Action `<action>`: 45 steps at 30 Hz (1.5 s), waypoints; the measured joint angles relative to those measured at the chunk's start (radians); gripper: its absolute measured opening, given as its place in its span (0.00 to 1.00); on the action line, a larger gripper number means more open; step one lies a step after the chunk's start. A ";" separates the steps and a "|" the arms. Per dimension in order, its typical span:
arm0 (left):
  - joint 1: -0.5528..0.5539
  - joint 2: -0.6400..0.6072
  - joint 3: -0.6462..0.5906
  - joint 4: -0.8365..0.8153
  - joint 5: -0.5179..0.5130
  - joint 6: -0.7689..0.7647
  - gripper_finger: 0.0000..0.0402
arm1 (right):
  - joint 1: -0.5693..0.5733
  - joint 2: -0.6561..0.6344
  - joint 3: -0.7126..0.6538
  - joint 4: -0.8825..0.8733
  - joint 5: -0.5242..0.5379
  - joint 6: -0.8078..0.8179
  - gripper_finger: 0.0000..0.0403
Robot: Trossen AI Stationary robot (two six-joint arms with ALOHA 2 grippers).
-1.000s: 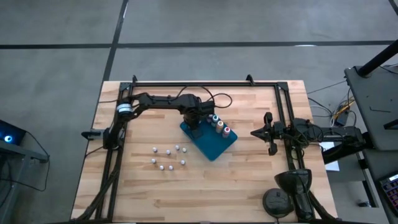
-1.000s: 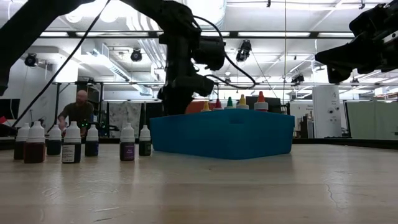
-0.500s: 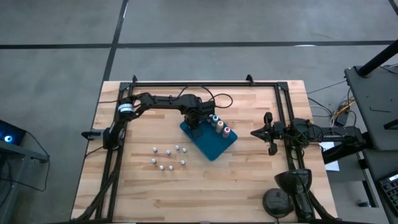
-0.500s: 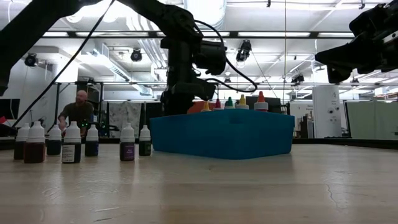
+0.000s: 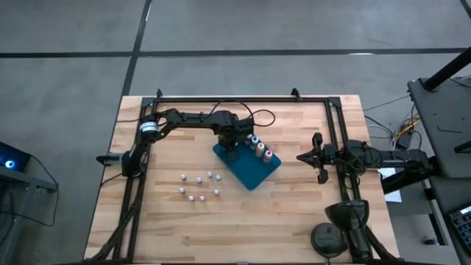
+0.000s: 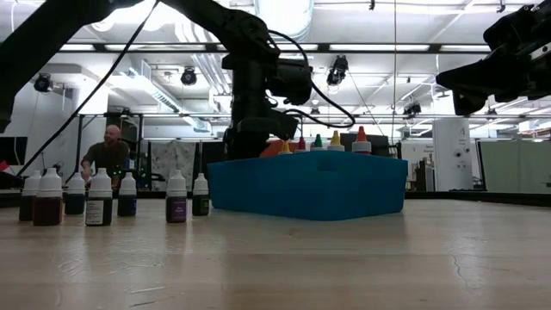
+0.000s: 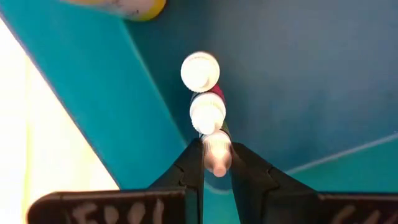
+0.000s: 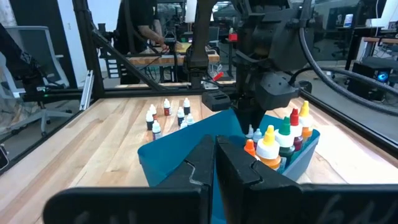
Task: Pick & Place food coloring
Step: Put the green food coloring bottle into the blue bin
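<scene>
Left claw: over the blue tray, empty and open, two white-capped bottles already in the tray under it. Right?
Not empty. In the left wrist view the left claw is shut on a white-capped bottle. It is over the blue tray, with two white-capped bottles already in it.

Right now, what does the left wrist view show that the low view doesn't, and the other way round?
Only the left wrist view shows the left gripper shut on a white-topped bottle, with two more white-topped bottles below it inside the blue tray. Only the low view shows the row of white-topped bottles on the table, the colour-tipped bottles above the tray's rim, and a person in the background. Both show the tray.
</scene>
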 joint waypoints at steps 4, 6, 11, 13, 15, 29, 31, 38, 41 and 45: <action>0.000 0.000 -0.002 0.000 0.000 0.000 0.08 | 0.000 0.000 0.000 0.000 0.000 0.001 0.02; 0.000 0.000 -0.003 0.001 0.000 0.000 0.08 | 0.000 0.000 0.000 0.000 0.000 -0.002 0.02; 0.000 0.000 -0.003 0.004 0.000 -0.002 0.08 | 0.000 0.000 0.000 0.000 0.000 -0.001 0.02; 0.000 0.000 -0.003 0.004 0.001 -0.002 0.08 | 0.000 0.000 0.000 0.000 0.000 0.000 0.02; 0.000 0.000 -0.003 0.005 0.003 -0.002 0.09 | 0.000 0.000 0.000 0.000 0.000 -0.002 0.02; 0.000 0.000 0.008 -0.022 0.007 -0.005 0.23 | 0.000 0.000 0.000 0.000 0.000 -0.001 0.02; 0.000 0.000 0.025 -0.041 0.007 -0.005 0.23 | 0.000 0.001 0.000 0.000 0.000 0.000 0.02; 0.000 -0.002 0.085 -0.093 0.007 -0.005 0.23 | 0.000 0.001 0.000 0.000 0.000 -0.002 0.02; -0.002 -0.002 0.109 -0.108 0.012 -0.012 0.23 | 0.000 0.001 0.000 0.000 0.000 -0.002 0.02; -0.017 -0.015 0.126 -0.129 0.028 -0.027 0.23 | 0.000 0.001 0.000 0.000 0.000 -0.001 0.02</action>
